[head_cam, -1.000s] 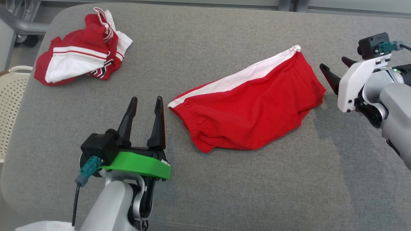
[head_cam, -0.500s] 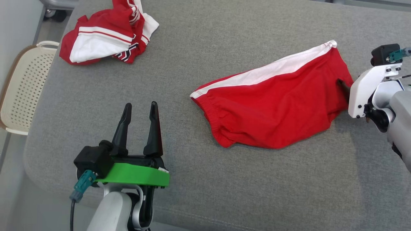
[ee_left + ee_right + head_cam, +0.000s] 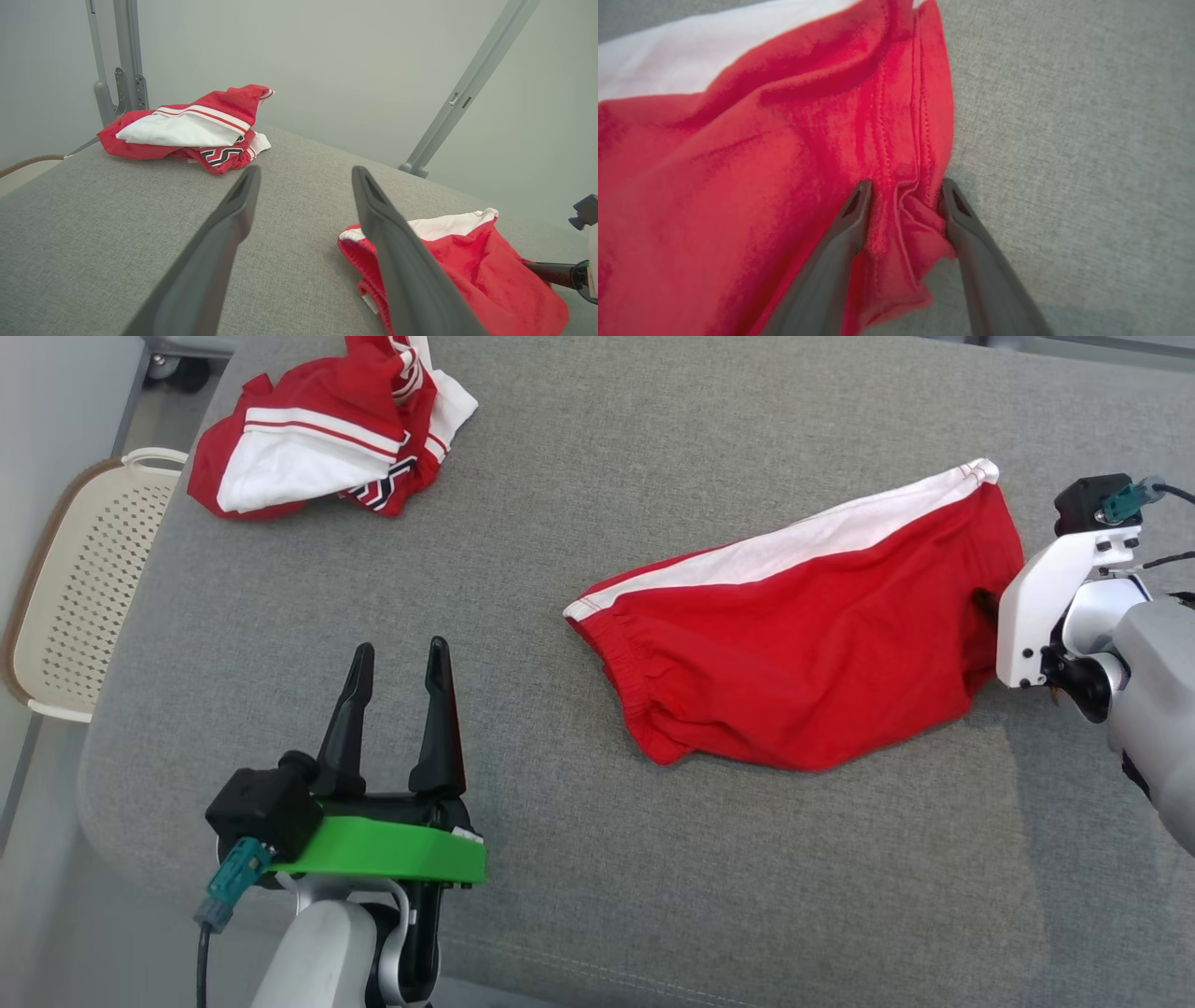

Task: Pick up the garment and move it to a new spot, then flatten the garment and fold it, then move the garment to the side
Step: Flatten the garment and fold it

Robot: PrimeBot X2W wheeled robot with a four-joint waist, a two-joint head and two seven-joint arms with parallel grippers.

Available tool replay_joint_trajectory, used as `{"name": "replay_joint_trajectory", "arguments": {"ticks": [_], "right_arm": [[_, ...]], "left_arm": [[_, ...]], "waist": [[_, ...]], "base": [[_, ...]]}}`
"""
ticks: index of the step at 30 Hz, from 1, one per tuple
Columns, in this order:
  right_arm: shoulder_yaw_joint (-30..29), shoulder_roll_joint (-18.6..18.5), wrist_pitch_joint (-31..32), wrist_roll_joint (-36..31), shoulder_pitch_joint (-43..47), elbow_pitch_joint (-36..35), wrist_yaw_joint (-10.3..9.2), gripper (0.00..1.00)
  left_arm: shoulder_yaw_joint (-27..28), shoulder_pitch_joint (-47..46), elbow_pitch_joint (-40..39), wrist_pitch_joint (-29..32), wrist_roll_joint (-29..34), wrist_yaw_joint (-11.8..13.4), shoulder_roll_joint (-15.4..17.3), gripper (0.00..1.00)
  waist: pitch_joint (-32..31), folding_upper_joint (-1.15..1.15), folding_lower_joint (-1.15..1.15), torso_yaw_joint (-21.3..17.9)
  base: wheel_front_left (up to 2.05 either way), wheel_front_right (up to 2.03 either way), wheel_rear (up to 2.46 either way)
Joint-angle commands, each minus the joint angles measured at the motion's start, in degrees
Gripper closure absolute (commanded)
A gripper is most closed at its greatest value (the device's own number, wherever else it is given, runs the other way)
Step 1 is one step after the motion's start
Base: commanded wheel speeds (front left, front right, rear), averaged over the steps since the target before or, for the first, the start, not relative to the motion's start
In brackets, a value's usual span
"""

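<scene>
The garment point(image 3: 803, 644), red shorts with a white side band, lies flat on the grey padded table point(image 3: 579, 485), right of centre. My right gripper point(image 3: 985, 607) has pushed into its right hem. In the right wrist view its fingers point(image 3: 859, 200) stand apart astride a bunched ridge of the garment point(image 3: 761, 163), so the right gripper point(image 3: 906, 186) is open with cloth between the jaws. My left gripper point(image 3: 397, 658) hovers open and empty at the lower left, well left of the shorts. The left wrist view has the left gripper point(image 3: 306, 172) open, the garment point(image 3: 472, 261) at its right.
A crumpled red-and-white clothing pile point(image 3: 327, 457) lies at the table's far left corner, also in the left wrist view point(image 3: 187, 130). A cream perforated basket point(image 3: 65, 597) stands off the table's left edge. Grey metal posts point(image 3: 126, 56) rise behind the table.
My right gripper moved left from beside the shorts onto their right hem, and its fingers have drawn closer together around the cloth. The head camera shifted. The left gripper stays open.
</scene>
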Motion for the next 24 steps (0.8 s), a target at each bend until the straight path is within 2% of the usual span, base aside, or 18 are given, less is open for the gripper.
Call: {"name": "replay_joint_trajectory", "arguments": {"ticks": [1,2,11,24], "right_arm": [[0.8,0.6,0.2,-0.1,2.0,0.3,0.02,0.85],[0.9,0.7,-0.3,-0.3,2.0,0.2,0.02,1.0],[1.7,1.3,-5.3,0.2,2.6,-3.5,-0.03,1.0],[1.2,-1.3,-13.9,2.7,8.6,-10.2,-0.03,1.0]], "left_arm": [[0.2,0.6,-0.1,0.0,0.0,0.2,0.0,0.0],[0.3,0.7,-0.1,0.0,0.0,0.2,0.0,0.0],[0.3,1.6,0.7,0.0,0.5,-0.2,0.0,0.0],[0.5,3.5,0.5,0.0,1.7,-0.4,0.5,0.0]], "waist": [[-0.1,0.01,0.0,-0.4],[-0.2,0.01,0.0,-0.7],[-2.8,0.01,0.0,-5.5],[-6.3,0.01,0.0,-15.3]], "base": [[0.0,0.0,0.0],[0.0,0.0,0.0],[0.0,0.0,0.0],[0.0,0.0,0.0]]}}
